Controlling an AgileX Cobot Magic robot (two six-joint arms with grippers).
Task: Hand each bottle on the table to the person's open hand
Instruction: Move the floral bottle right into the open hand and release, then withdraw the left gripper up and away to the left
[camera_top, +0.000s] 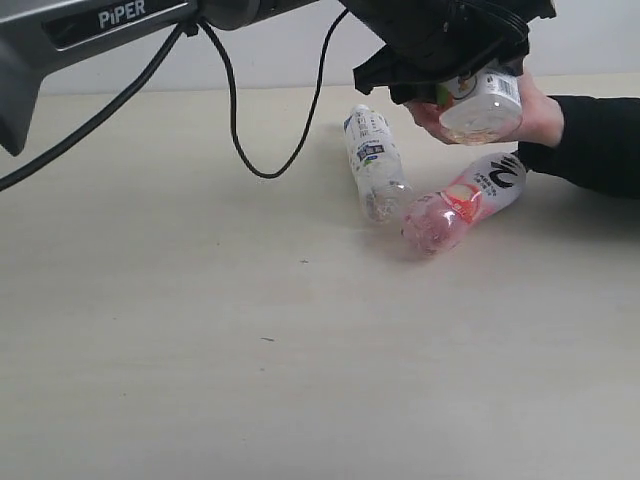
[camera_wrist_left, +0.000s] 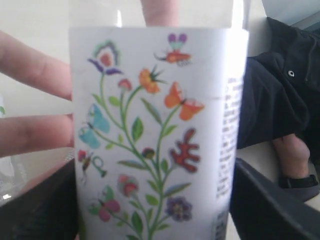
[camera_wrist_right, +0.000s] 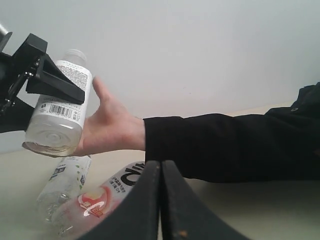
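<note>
White-labelled bottle (camera_top: 482, 103), seemingly empty, in left gripper (camera_wrist_left: 155, 180), touching person's hand (camera_top: 545, 118).

Only "PiPER" is really readable, printed in white on the grey arm (camera_top: 122, 15). A barcode is seen on the white-labelled bottle (camera_wrist_right: 59, 109), but its digits and small print are too blurry. Big black lettering on the pink bottle (camera_top: 470, 200) can't be made out.
</note>
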